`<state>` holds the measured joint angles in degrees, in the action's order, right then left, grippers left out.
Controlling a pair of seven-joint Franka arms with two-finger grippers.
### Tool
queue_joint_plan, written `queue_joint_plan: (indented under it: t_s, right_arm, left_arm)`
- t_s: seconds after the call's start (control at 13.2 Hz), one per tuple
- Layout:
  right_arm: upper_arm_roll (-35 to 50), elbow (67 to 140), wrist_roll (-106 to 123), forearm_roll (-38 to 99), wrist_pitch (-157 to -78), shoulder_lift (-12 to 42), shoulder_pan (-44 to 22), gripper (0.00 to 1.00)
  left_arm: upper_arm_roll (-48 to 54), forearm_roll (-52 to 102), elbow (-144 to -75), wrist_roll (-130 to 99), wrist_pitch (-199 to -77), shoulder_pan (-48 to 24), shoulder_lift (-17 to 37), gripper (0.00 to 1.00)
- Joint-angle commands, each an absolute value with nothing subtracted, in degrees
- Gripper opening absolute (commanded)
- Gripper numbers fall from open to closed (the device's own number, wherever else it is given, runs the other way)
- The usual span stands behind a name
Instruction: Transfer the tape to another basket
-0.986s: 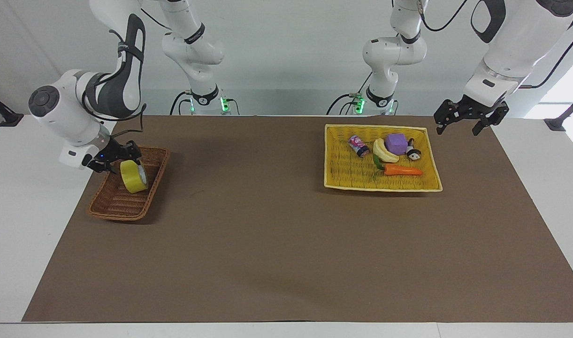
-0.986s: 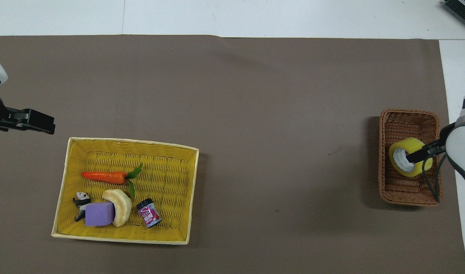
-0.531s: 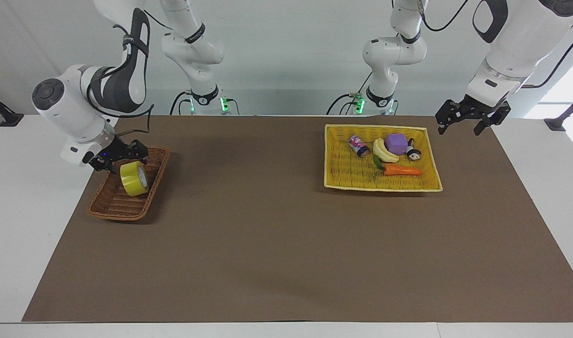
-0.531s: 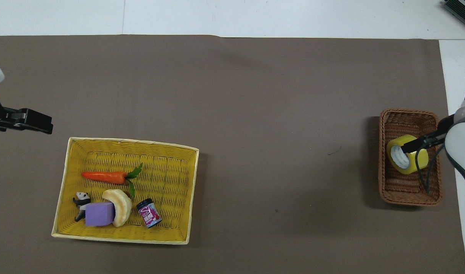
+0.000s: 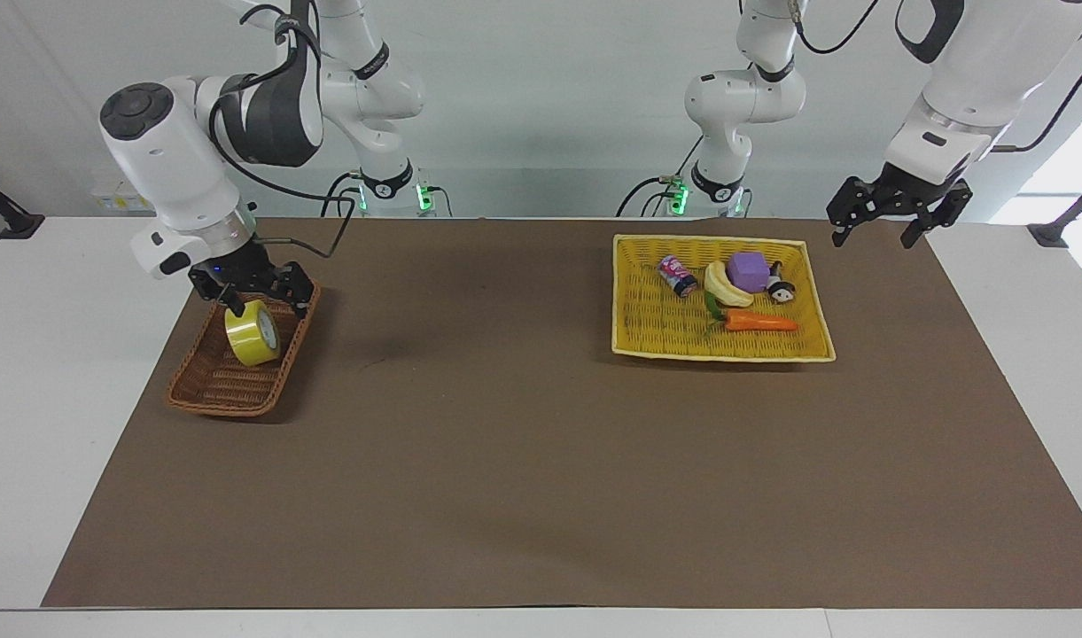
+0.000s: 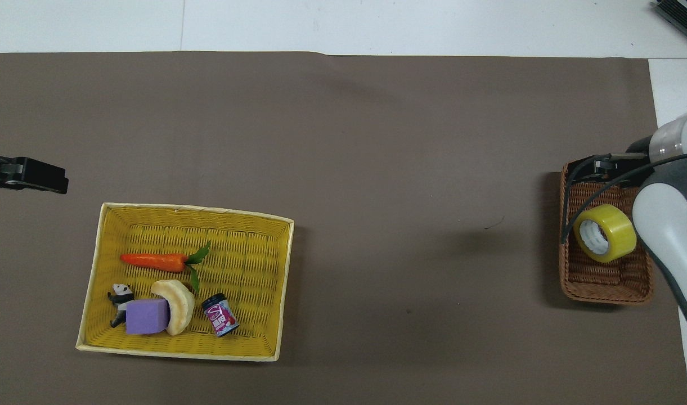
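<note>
Facing view is showing the wide roll of translucent yellow packing tape [image 5: 252,332] lying tilted inside the small brown woven wicker basket [image 5: 213,390], at the right arm's end of the table. The right gripper [image 5: 252,297] is hanging well above the roll, fingers spread wide and holding nothing; the roll is lying below and to one side of it, its open core facing sideways. The left gripper [image 5: 895,213] is waiting open and empty by the shallow bright yellow woven tray [image 5: 647,341], which is holding an orange carrot [image 5: 758,322], a banana [image 5: 725,285], a purple block [image 5: 747,270], a small can [image 5: 678,275] and a panda figure [image 5: 780,285]. Transfer is appearing complete.
</note>
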<state>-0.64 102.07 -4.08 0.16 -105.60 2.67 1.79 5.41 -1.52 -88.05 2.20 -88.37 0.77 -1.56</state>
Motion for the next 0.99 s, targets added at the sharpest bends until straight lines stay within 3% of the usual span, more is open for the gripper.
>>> queue_joint_plan:
  t_s: [0.0, 0.38, 0.91]
  right_arm:
    - [-0.53, 101.96, -9.83, -0.26, -102.14, -0.78, 0.09, 1.00]
    - [-1.14, 94.58, -12.48, -0.26, -94.31, -4.91, 0.79, 1.00]
    - [-1.41, 93.69, -12.92, 1.23, -85.44, -9.58, 0.97, 1.00]
  left_arm:
    - [5.63, -1.49, -88.42, 2.55, -88.42, 1.58, -3.07, 1.00]
    - [5.71, -1.15, -88.77, 2.55, -86.49, 1.58, -3.43, 1.00]
    - [5.71, 2.99, -88.50, 1.84, -85.79, 3.52, -3.43, 1.00]
